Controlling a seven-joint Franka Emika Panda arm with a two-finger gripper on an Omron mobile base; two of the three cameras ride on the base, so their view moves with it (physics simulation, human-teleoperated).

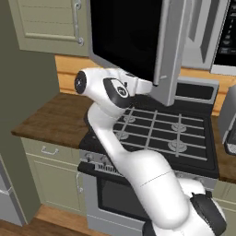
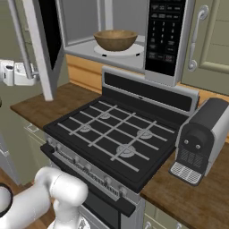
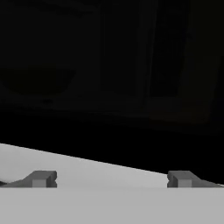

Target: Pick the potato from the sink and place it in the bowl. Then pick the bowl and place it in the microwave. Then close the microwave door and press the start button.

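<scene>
- Two steps look done: the microwave [image 2: 134,40] holds the bowl [image 2: 115,40] on its turntable plate; whether the potato lies inside it, I cannot tell.
- Wide open, the microwave door [image 1: 133,39] juts over the stove [image 2: 116,138]; closing it is the step in hand, I judge.
- White hand sits against the door's outer glass, jaws [image 3: 111,179] spread wide, pinching nothing.
- Next move calls for pushing the door shut, then reaching the button panel [image 2: 163,31].

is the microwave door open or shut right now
Open. The microwave door is swung out to the left, so the bowl shows on the turntable inside the microwave; the gripper faces its black window.
</scene>
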